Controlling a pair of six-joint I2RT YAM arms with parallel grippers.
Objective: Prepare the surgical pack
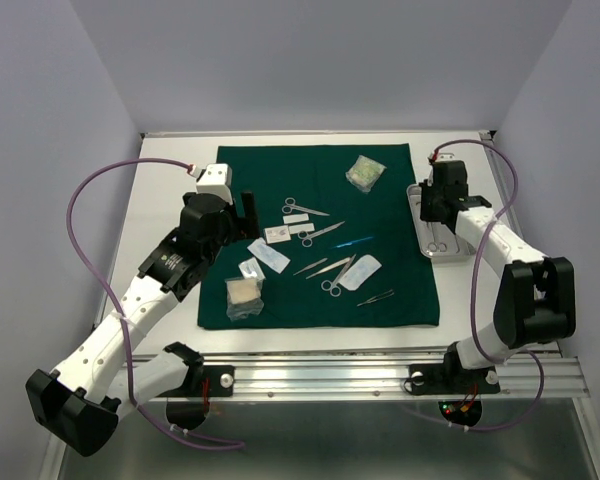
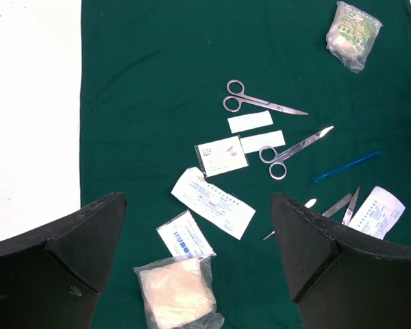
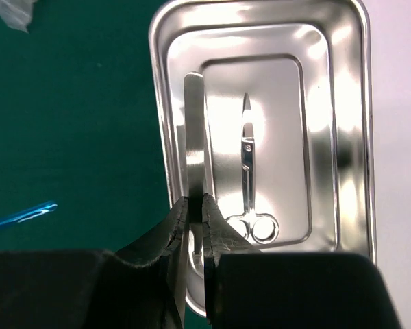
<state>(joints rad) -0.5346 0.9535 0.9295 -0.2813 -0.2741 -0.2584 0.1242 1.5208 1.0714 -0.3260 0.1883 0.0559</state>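
Note:
The dark green drape (image 1: pixel 280 170) lies flat on the white table. The steel tray (image 3: pixel 260 14) sits off its right edge, with one pair of scissors (image 3: pixel 248 178) lying inside. My right gripper (image 3: pixel 195 205) hovers over the tray's left side, shut on a flat steel forceps (image 3: pixel 194 130) that points away from me. More scissors (image 2: pixel 260 103) (image 2: pixel 294 149), forceps (image 1: pixel 310 267) and white gauze packets (image 2: pixel 212 202) (image 2: pixel 178 291) are spread on the drape. My left gripper (image 2: pixel 198 233) hangs open above the packets, holding nothing.
A bagged greenish wad (image 2: pixel 353 34) lies at the drape's far right. A thin blue tool (image 2: pixel 346 166) rests mid-drape. Bare white table (image 2: pixel 27 103) runs left of the drape. The enclosure's walls stand close on both sides.

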